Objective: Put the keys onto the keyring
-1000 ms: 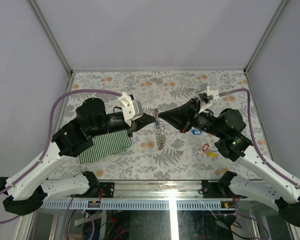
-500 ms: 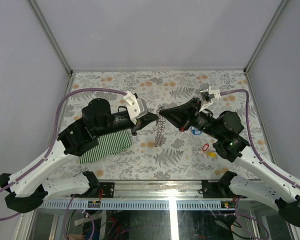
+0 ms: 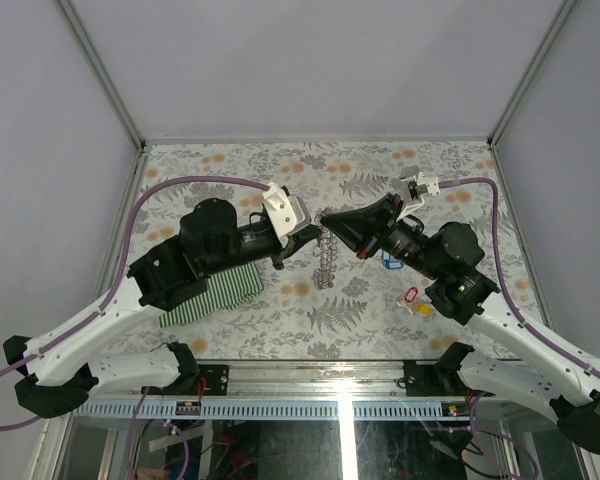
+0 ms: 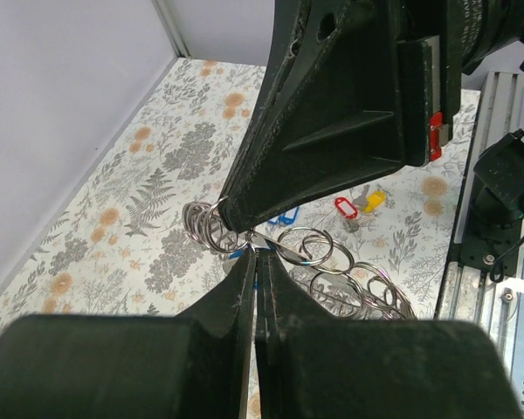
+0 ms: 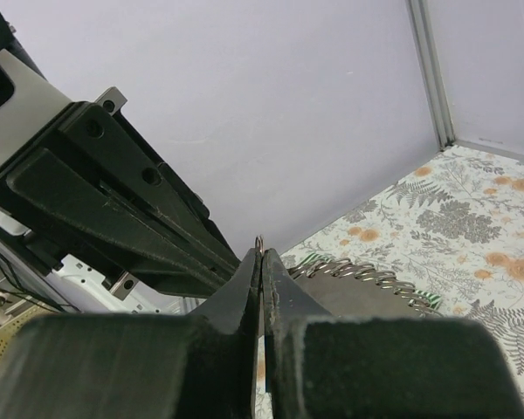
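Floral-patterned table (image 3: 230,165) carries both arms, tips meeting at centre. Left gripper (image 3: 315,233) is clamped on the keyring (image 3: 325,258), which hangs coiled below the tips. Right gripper (image 3: 326,218) is pinched closed, apparently on the keyring's top loop. Blue key (image 3: 390,264), red key (image 3: 411,295) and yellow key (image 3: 423,310) lie near the right arm. Striped cloth (image 3: 220,290) lies under the left arm.

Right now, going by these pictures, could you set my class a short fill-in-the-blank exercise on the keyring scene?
1. The left pincer and right pincer are both ___ on the keyring.
2. The green striped cloth lies under the ___ arm.
3. On the table, the key closest to the red key is ___.
Missing words: shut; left; yellow.
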### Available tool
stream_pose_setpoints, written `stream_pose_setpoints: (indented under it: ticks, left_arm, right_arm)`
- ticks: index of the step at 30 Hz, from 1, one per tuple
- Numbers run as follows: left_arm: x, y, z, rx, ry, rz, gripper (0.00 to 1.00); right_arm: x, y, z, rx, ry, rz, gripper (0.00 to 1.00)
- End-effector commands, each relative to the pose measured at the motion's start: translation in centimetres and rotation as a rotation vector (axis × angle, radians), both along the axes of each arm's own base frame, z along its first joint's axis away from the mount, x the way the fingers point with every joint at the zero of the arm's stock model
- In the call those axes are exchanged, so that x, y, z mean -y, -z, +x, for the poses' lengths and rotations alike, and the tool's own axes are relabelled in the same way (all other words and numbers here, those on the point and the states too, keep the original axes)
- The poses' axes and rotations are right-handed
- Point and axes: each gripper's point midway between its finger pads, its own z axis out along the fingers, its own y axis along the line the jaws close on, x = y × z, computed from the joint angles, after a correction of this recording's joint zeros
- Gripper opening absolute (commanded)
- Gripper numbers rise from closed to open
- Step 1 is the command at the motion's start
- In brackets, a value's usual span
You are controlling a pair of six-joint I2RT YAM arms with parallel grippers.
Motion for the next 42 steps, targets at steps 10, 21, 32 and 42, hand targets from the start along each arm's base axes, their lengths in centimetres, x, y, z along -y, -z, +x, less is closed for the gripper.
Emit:
stream_pose_setpoints:
  ticks: [10, 21, 32, 42]
  left_arm:
    - [0.0, -1.1, 0.0, 0.047, -0.018, 0.021, 0.0]
    - [-0.5, -0.5, 0.9, 0.056, -0.067, 0.056, 0.0]
    - [-1.3, 0.1, 1.6, 0.074, -0.118, 0.097, 0.0]
    - [-1.6, 0.1, 1.7, 0.079, -0.129, 0.101, 0.18]
  right_arm:
    - [0.4, -1.7, 0.8, 0.049, 0.056, -0.007, 0.0]
    - [0.2, -1.3, 0.5, 0.056, 0.037, -0.031, 0.0]
    - [0.3, -1.5, 0.4, 0.072, 0.037, -0.053, 0.0]
    - [0.1, -1.4, 0.4, 0.07, 0.029, -0.06, 0.0]
